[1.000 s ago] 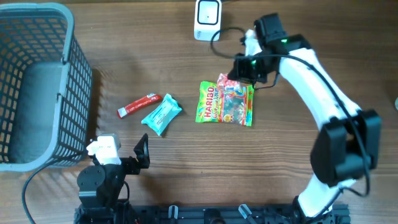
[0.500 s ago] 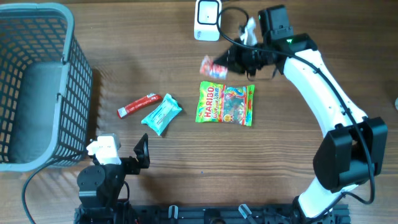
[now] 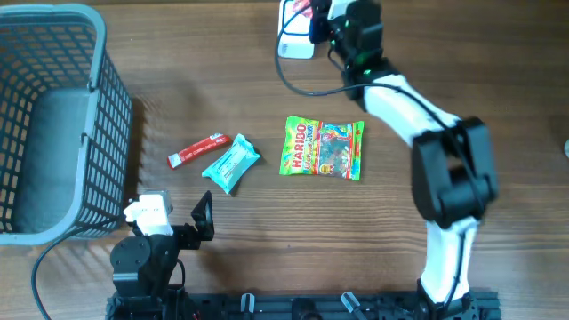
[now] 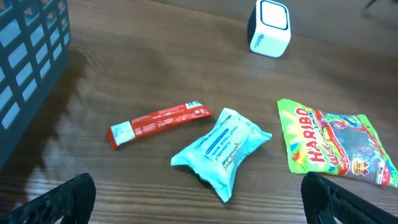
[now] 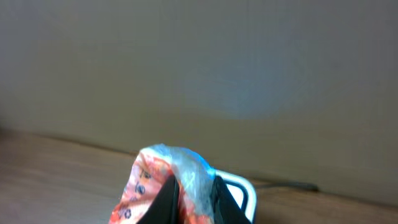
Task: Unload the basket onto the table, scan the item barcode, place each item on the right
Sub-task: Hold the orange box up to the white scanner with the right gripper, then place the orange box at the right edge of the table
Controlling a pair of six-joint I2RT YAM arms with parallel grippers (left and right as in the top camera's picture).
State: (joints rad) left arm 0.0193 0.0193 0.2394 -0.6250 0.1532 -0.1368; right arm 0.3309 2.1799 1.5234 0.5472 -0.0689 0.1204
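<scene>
The item, a small red and clear packet, hangs over the white barcode scanner at the table's far edge. My right gripper is shut on it. In the right wrist view the packet is pinched between the two dark fingers, with the scanner just behind it. Which face of the packet is turned to the scanner I cannot tell. My left gripper rests open near the front left, holding nothing; its jaws stand wide apart in the left wrist view.
A Haribo bag lies mid-table. A teal packet and a red stick packet lie left of it. A grey wire basket stands at the far left. The right arm's own black cable loops beside it.
The right arm has lifted the small packet off the Haribo bag and carried it away from me and to the left, up over the scanner. The left arm has not moved.
</scene>
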